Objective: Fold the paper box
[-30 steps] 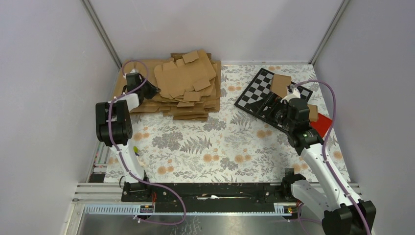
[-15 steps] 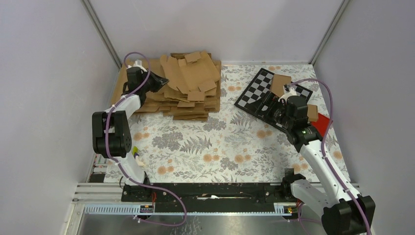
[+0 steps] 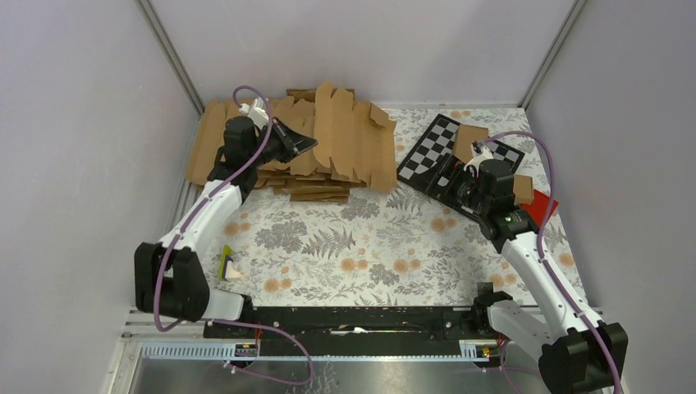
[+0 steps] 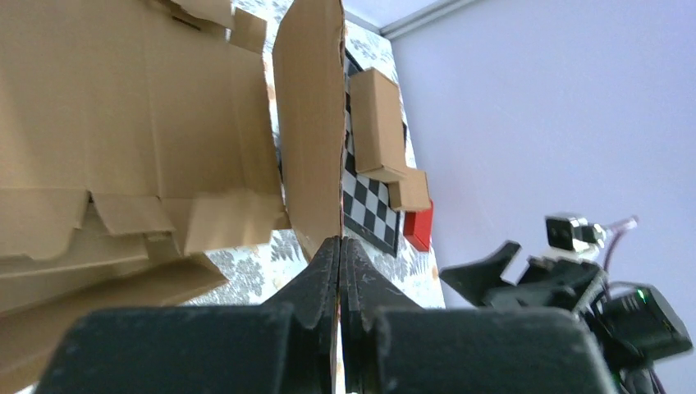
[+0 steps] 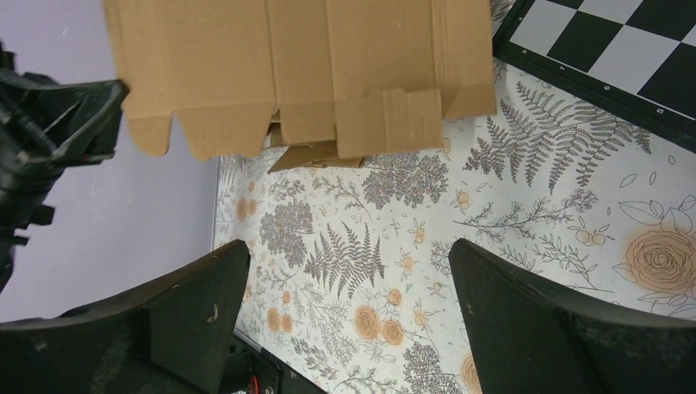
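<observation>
Barely begun — the left gripper (image 3: 305,146) pinches an edge of the unfolded paper box (image 3: 354,141) above the stack (image 3: 215,144), the right gripper (image 5: 348,254) gapes empty — every fold remains.

stack of blanks (image 3: 316,190): top hidden under raised paper box (image 3: 353,139). checkerboard (image 3: 428,154): near corner behind right arm (image 3: 495,187). red block (image 3: 543,210): partly covered. small yellowish item (image 3: 227,266): too small to identify.

Brown paper box (image 3: 353,148), floral tablecloth (image 3: 369,246)
</observation>
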